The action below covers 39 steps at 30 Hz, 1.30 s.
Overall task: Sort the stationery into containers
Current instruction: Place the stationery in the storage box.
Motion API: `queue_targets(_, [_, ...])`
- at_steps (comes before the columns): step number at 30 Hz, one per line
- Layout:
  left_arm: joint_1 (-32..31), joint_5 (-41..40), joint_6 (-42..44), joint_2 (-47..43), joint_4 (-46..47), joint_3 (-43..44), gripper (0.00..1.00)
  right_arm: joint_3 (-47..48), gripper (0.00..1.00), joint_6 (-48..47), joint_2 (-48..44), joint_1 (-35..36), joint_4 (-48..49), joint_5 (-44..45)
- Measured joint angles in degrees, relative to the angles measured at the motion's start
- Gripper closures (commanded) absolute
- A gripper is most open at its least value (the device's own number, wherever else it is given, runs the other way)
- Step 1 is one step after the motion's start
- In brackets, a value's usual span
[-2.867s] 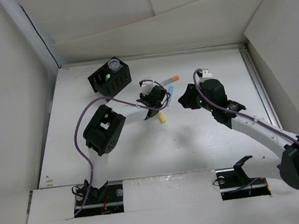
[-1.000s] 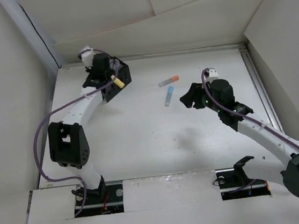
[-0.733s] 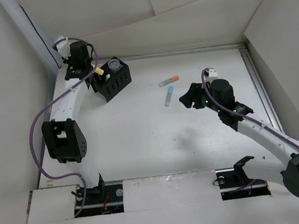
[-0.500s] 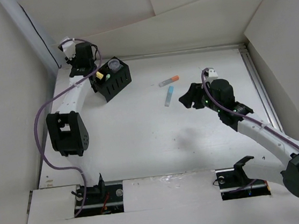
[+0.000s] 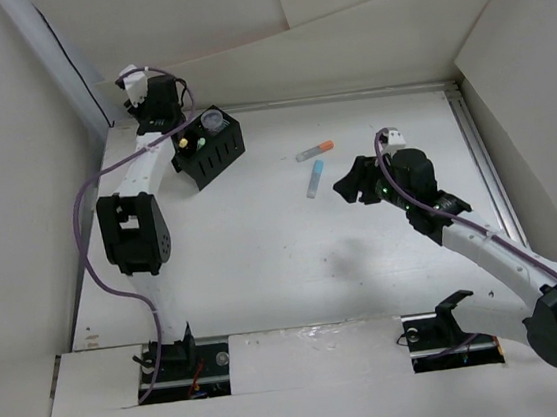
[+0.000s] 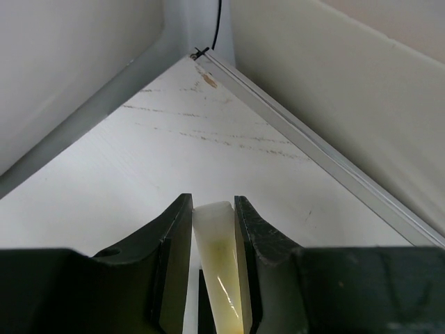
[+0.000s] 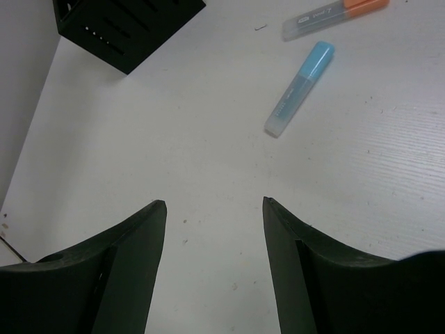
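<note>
My left gripper (image 5: 168, 120) reaches to the back-left corner and is shut on a yellow stick (image 6: 219, 264), which stands up between its fingers (image 6: 174, 229). The stick's yellow end (image 5: 182, 139) shows at the left edge of the black slotted organiser (image 5: 211, 148). A round pale roll (image 5: 211, 122) sits in the organiser. A grey stick with an orange tip (image 5: 314, 150) and a light blue stick (image 5: 314, 177) lie on the table's middle. My right gripper (image 5: 348, 182) hovers open just right of them, with the blue stick (image 7: 299, 88) ahead of its fingers.
White walls close in on the back-left corner (image 6: 198, 54), right beside the left gripper. A metal rail (image 6: 313, 146) runs along the back wall's foot. The organiser's corner (image 7: 125, 28) shows at the right wrist view's top left.
The left arm carried the yellow stick from the table's middle to the organiser, then shifted left toward the corner. The right arm has stayed put, jaws still open.
</note>
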Motion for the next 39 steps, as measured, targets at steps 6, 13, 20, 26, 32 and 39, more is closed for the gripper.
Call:
queue_targets(6, [-0.7,-3.2,3.1,1.5,2.5,0.2,0.93,0.0,0.36,0.0,0.1,0.0,0.2,0.0])
queue_targets(13, [-3.0,-5.8,6.1,2.3,6.0,0.2,0.93,0.0,0.36,0.0,0.4,0.0,1.0,0.0])
queue_targets(20, [-3.4,-7.3,8.5,4.1,7.8,0.1,0.93,0.0,0.36,0.0,0.9,0.0,1.1,-0.4])
queue_targets(26, [-4.5,-9.4,10.8,4.4,10.5,0.0,0.92,-0.1,0.36,0.0,1.1,0.0,1.2,-0.5])
queue_targets(32, [-6.1,-11.0,12.9,4.5,13.6,-1.8,0.9,-0.1,0.36,0.0,1.1,0.0,1.7,-0.5])
queue_targets(39, [-6.6,-12.7,14.9,4.7,15.1,-2.9,0.89,-0.1,0.36,0.0,1.1,0.0,2.3,-0.5])
